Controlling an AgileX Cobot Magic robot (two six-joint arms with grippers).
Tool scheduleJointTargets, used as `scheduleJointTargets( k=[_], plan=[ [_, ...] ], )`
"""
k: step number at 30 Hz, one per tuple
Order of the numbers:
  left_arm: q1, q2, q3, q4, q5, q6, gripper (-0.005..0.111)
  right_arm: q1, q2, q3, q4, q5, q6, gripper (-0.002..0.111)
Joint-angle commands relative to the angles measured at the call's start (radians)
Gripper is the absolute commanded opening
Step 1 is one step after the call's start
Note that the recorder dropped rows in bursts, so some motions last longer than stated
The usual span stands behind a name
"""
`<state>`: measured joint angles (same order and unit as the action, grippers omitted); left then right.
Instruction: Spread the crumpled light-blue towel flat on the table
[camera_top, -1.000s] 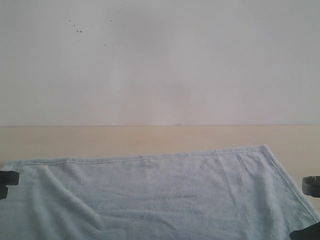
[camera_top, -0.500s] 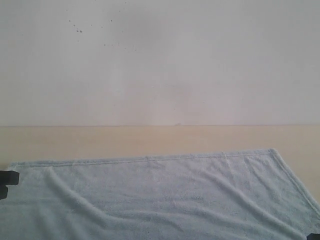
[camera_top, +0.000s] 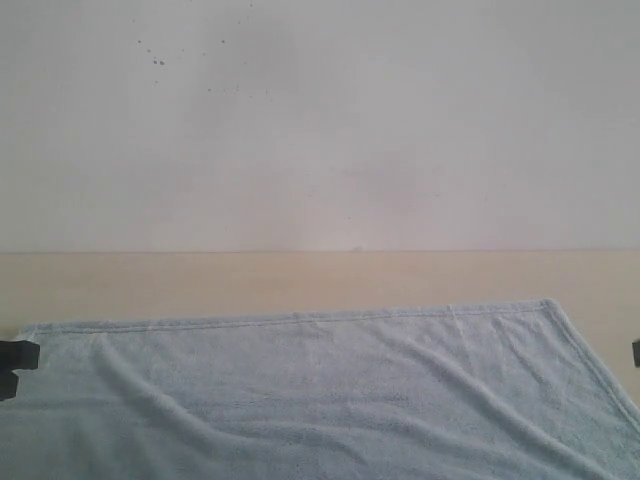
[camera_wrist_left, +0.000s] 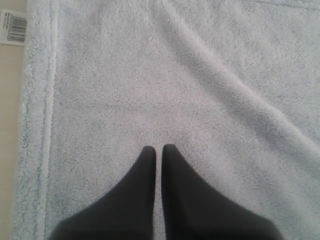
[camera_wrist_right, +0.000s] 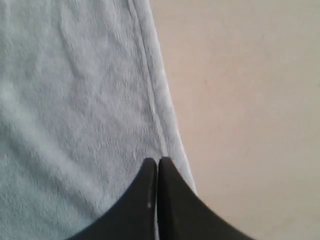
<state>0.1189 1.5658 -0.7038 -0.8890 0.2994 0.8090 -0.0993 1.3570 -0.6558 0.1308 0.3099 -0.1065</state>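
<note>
1. Though the bottom edge of the exterior view cuts off its near part, the towel (camera_top: 320, 390) lies spread wide over the near side of the table (camera_top: 300, 280). Its far hem runs almost straight across, and soft ridges slant through the pile.
2. The towel's far-right corner shows whole. Its far-left corner sits close to the frame edge, just beside a dark block (camera_top: 15, 360) that juts in on the left arm's side. So little of the block is in view that I cannot say which part it is.
3. On the opposite edge a dark sliver (camera_top: 636, 352) peeks in, clear of the towel's right hem. It is too small to identify.
4. In the left wrist view the left gripper (camera_wrist_left: 158, 148) has its two black fingers pressed together, with only a hairline between them. The tips are over the pile, well in from the hemmed edge. Whether they touch or pinch the cloth I cannot tell.
5. A white label tag (camera_wrist_left: 14, 27) with a barcode sits at that hem, lying out over bare table and partly cropped by the frame.
6. The right gripper (camera_wrist_right: 157, 161) is closed the same way, tips right at the towel's side hem (camera_wrist_right: 150, 100), with bare table just beyond. The fingers hide the hem under them, so contact is unclear.
7. Behind the table stands a pale wall (camera_top: 320, 120) with faint dark specks (camera_top: 157, 60).
</note>
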Motion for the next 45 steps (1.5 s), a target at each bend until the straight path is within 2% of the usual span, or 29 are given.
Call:
scheduleJointTargets(
  k=[1,7,11,22,34,45],
  plan=[
    [-0.001,-0.007,0.005,-0.011,-0.001,-0.008,0.004,-0.008,0.085,-0.173,0.030,0.073,-0.053,0.000],
    [-0.001,-0.007,0.005,-0.011,-0.015,-0.005,0.004,-0.008,0.330,-0.423,0.109,0.188,-0.145,0.000],
    [-0.001,-0.007,0.005,-0.011,-0.030,0.013,0.004,0.000,0.465,-0.548,0.170,0.192,-0.185,0.000],
    [-0.001,-0.007,0.005,-0.011,-0.067,0.016,0.004,0.099,0.732,-0.849,0.172,0.198,-0.233,0.000],
    [-0.001,-0.007,0.005,-0.018,-0.092,0.016,0.004,0.099,0.829,-0.932,0.161,0.191,-0.218,0.000],
    [-0.001,-0.007,0.005,-0.018,-0.094,0.016,0.004,0.097,0.849,-0.940,-0.010,0.171,-0.105,0.000]
  ],
)
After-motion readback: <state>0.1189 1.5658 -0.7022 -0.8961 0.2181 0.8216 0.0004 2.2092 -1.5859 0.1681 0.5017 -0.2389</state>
